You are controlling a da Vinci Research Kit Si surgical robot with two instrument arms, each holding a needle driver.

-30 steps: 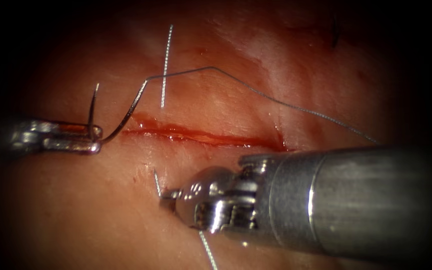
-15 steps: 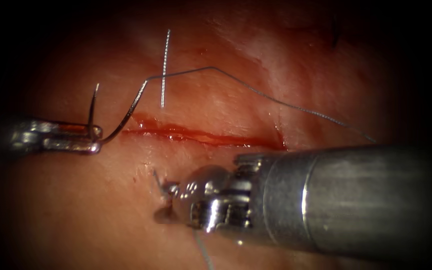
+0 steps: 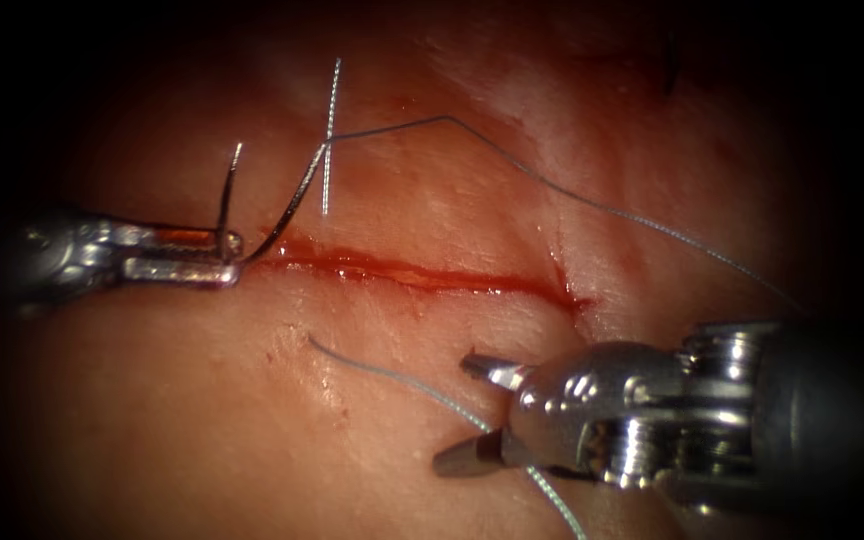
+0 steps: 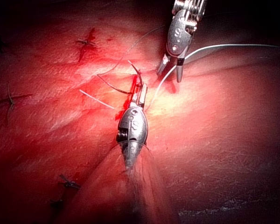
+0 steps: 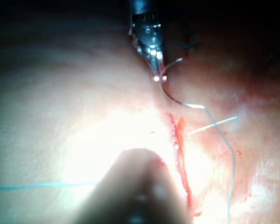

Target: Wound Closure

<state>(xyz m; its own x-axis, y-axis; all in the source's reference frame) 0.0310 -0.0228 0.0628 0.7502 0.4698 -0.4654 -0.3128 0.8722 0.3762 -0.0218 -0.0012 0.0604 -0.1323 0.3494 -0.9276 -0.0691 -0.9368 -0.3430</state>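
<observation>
Pork-belly tissue [image 3: 202, 430] spread under everything, with the cut [image 3: 422, 275] running across it as a red line, taken here as the landmark; red fluid [image 3: 352, 265] pooled along the cut's left half.

Right tool [image 3: 477, 412] below the cut near its right end, fingers [image 3: 492, 368] spread apart and holding nothing, with a pale strand of thread [image 3: 392, 378] lying on the tissue between them.

Left tool [image 3: 224, 258] at the cut's left end, fingers closed on the needle [image 3: 287, 205] near mid-curve; needle clear of the tissue, tip rising above the fingers, tail arcing up above the cut.

Darker thread [image 3: 592, 205] trailing from the needle's tail across the tissue above the cut toward the right. Short cut end of thread [image 3: 329, 140] standing above the cut, crossing the needle's tail.

Risks, as a judgement: needle tail and cut end tangling where they cross; loose strand catching between the right tool's open fingers if closed without care; needle rotating in a mid-curve grip.

Hard to make out: where the pale strand enters the tissue, and whether cut end and needle touch or merely overlap
</observation>
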